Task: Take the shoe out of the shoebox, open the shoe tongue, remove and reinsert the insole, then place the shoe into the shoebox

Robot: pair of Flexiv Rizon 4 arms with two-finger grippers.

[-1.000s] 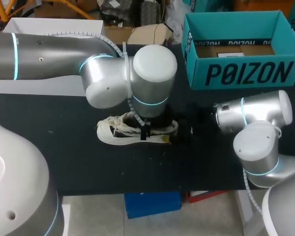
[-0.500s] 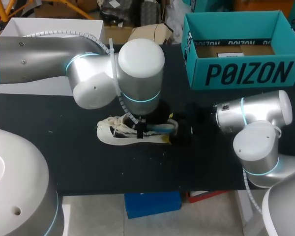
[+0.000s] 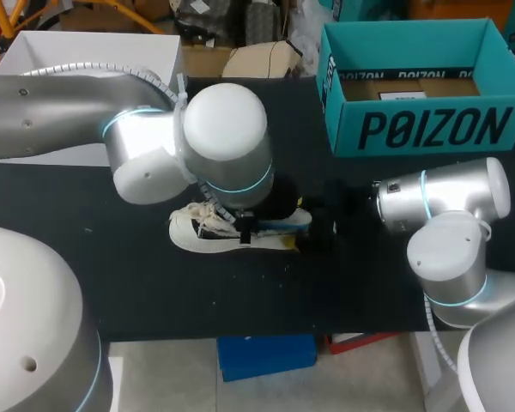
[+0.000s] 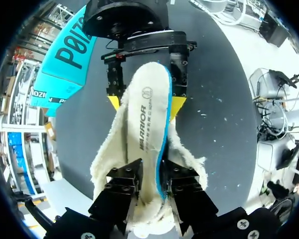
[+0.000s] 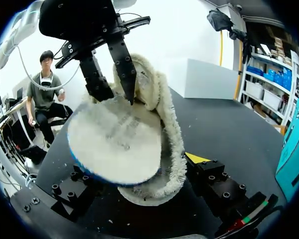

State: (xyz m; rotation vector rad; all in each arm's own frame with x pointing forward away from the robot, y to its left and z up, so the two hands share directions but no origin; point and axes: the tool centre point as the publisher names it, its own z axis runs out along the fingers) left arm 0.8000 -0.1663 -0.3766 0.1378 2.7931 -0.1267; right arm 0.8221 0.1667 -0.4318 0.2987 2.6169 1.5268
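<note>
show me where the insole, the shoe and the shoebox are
insole (image 4: 147,128), left wrist view, middle of its top face
shoe (image 3: 187,239), head view, sole near the toe
shoebox (image 3: 429,129), head view, front wall

You've got one shoe (image 3: 193,233) on the table and one insole (image 4: 149,129). That's a single shoe, not a pair. Boxes: two, one teal shoebox (image 3: 412,129) and one white box (image 3: 94,47) at the far left. Arms: two, the left arm (image 3: 69,107) and the right arm (image 3: 446,206). Grippers: two, the left gripper (image 4: 149,181) and the right gripper (image 4: 145,102). Each has two fingers (image 4: 178,64), so count four. Yellow tips (image 4: 178,105): you can see two in the left wrist view, both on the right gripper. Only one shows in the right wrist view.
</note>
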